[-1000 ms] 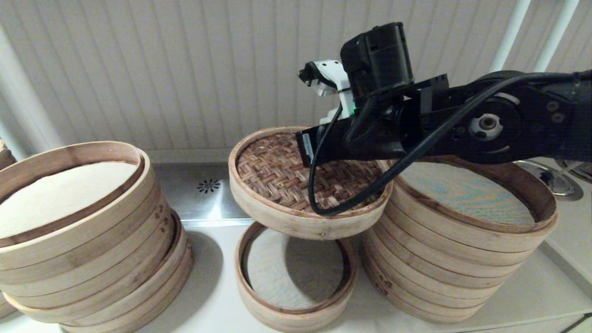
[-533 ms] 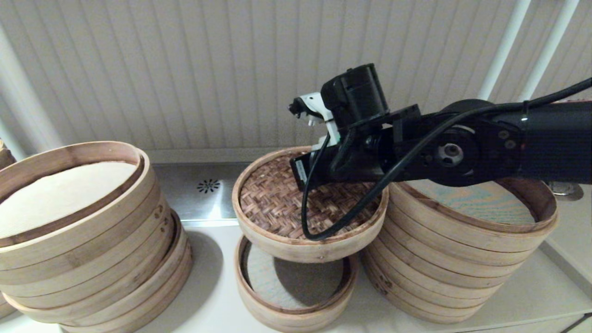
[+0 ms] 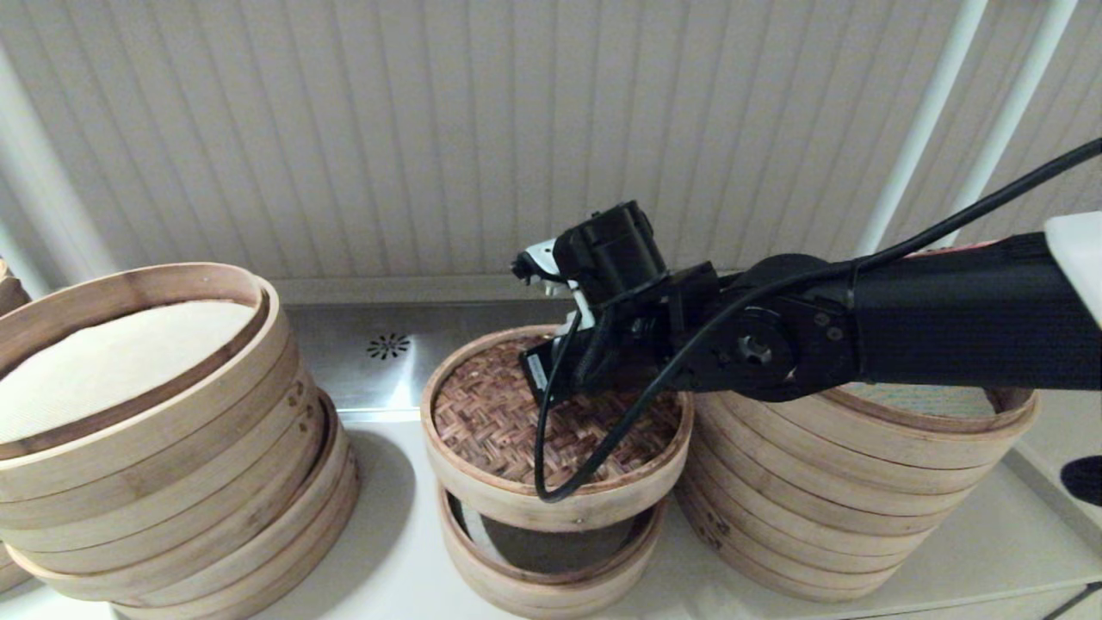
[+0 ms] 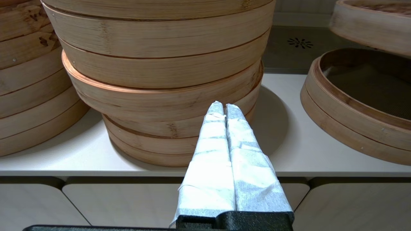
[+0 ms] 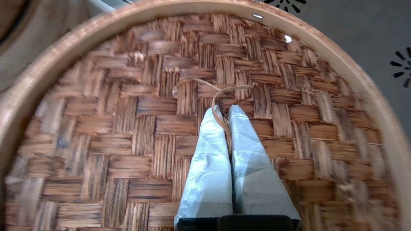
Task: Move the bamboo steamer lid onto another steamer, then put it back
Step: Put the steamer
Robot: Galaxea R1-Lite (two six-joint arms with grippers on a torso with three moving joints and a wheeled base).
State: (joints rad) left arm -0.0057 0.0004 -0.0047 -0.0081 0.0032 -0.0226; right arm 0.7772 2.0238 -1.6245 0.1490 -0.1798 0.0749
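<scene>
The bamboo steamer lid [image 3: 516, 430] is held by the right gripper [image 5: 224, 110], whose wrapped fingers [image 5: 208, 160] are pinched together on the thin bamboo loop handle [image 5: 210, 88] at the middle of the dark herringbone weave. Against the frame a second ago, the lid is carried much lower and slightly toward the robot: then it hung high above the small single-tier steamer [image 3: 516, 581] with most of the pale liner exposed, whereas now it hangs just above that steamer's rim, tilted a little, with only a narrow shadowed gap left at the front. Whether the lid's far edge already touches the steamer cannot be told. The right arm [image 3: 861, 336] is likewise lowered, and it now stretches across the top of the tall steamer stack [image 3: 861, 508] that stands just to the right of the small steamer. A second tall steamer stack [image 3: 172, 456], with a cloth liner [image 3: 112, 362], stands to the left of the small steamer, unchanged. The left gripper [image 4: 223, 107] is parked in front of that left stack, low at the white counter [image 4: 289, 144] edge, with its wrapped fingers pressed together on nothing.
</scene>
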